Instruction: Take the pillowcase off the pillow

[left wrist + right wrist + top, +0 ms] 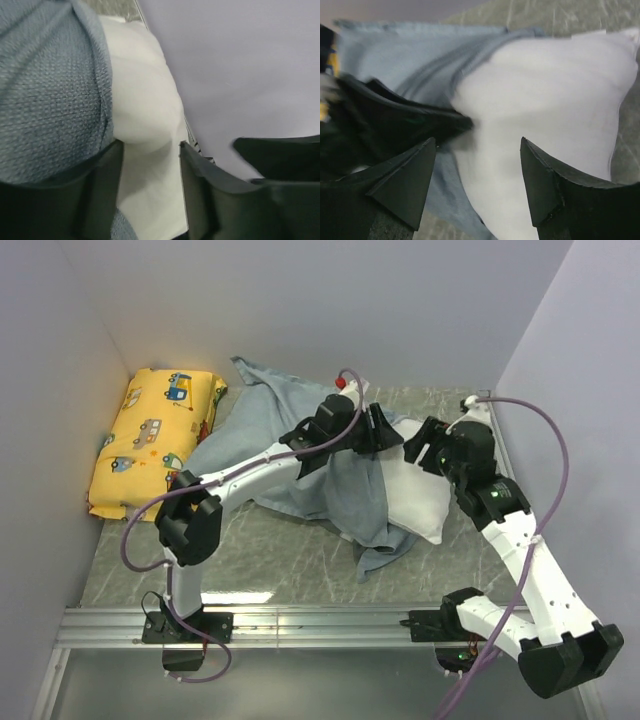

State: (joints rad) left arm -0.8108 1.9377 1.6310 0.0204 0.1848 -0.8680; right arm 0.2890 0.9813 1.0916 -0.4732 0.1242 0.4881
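The grey-blue pillowcase (300,460) lies crumpled mid-table, still covering the left part of the white pillow (420,500), whose right end sticks out bare. My left gripper (386,432) is at the pillowcase's open edge. In the left wrist view it (150,145) is open, with the pillow (145,105) between the jaws and the pillowcase (50,90) bunched against the left finger (97,190). My right gripper (418,452) is close by on the right. In the right wrist view it (477,140) is wide open just above the pillow (545,100), beside the pillowcase (405,60).
A yellow vehicle-print cushion (150,435) lies against the left wall at the back. Grey walls close in the back (320,310) and both sides. The two grippers are very close together over the pillow. A metal rail (320,625) runs along the near edge.
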